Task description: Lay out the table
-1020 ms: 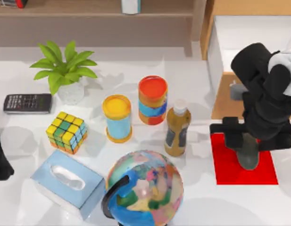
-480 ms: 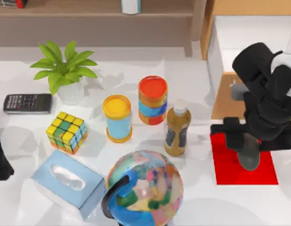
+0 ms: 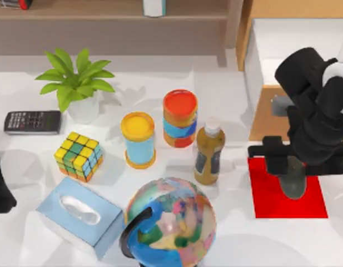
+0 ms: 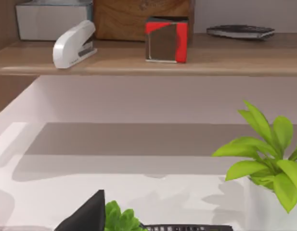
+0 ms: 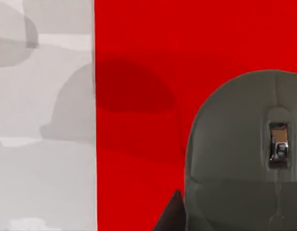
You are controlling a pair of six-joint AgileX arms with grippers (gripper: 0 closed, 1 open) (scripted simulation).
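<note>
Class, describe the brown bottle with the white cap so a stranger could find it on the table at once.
Start at the big multicoloured globe at the near edge of the white table. Just behind it, toward the red mat, stands the brown bottle with the white cap. Its neighbours are two wider, lidded striped cylinders; it alone is narrow-necked, capped and brown.

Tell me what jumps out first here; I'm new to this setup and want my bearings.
The red mat at the table's right side catches the eye, with a grey computer mouse on it and the right arm's claw directly over the mouse. Next comes the multicoloured globe at the front centre, beside a light blue tissue box on its left. Behind them stand two colourful cans, a brown bottle and a puzzle cube.
</note>
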